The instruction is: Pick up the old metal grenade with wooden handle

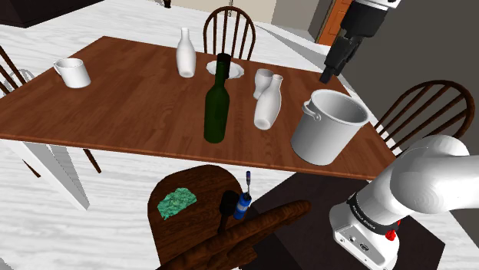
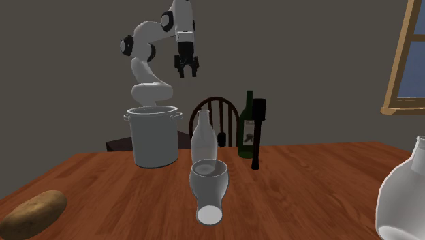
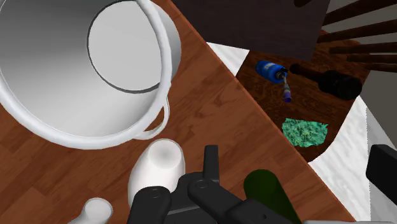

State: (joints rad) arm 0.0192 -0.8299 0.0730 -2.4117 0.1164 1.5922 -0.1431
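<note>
— While the white arm (image 1: 418, 180) reaches up over the table (image 1: 130, 103), what lies nearest its base?

— A dark wooden chair (image 1: 203, 184), its curved back rail closest to the shoulder camera. On its seat stands the grenade (image 1: 227, 207), upright: black head, brown handle. A small blue item with a thin stem (image 1: 244, 201) is just beside it; whether they touch, I cannot tell. A crumpled green scrap (image 1: 176, 202) lies apart, toward the shoulder view's left.

— What edges hem the grenade in?

— The chair's back rail on the near side, the table's near edge on the far side. From the wrist view the seat shows past that edge.

— And on the tabletop?

— A large white pot (image 1: 322, 146) stands near the corner at the shoulder view's right, close to the near edge. A dark green bottle (image 1: 216, 107) stands upright mid-table, with a white vase (image 1: 268, 107) between the two. Toward that view's left, bare wood runs broad from the bottle to a white mug (image 1: 73, 73) by the table's end. Farther back stand a second white vase (image 1: 185, 54) and a white dish (image 1: 234, 70), then another chair (image 1: 229, 31) at the far edge.

— Where is the gripper (image 2: 187, 71)?

— High in the air over the pot's end of the table, well apart from the grenade, its black fingers spread and holding nothing.
</note>
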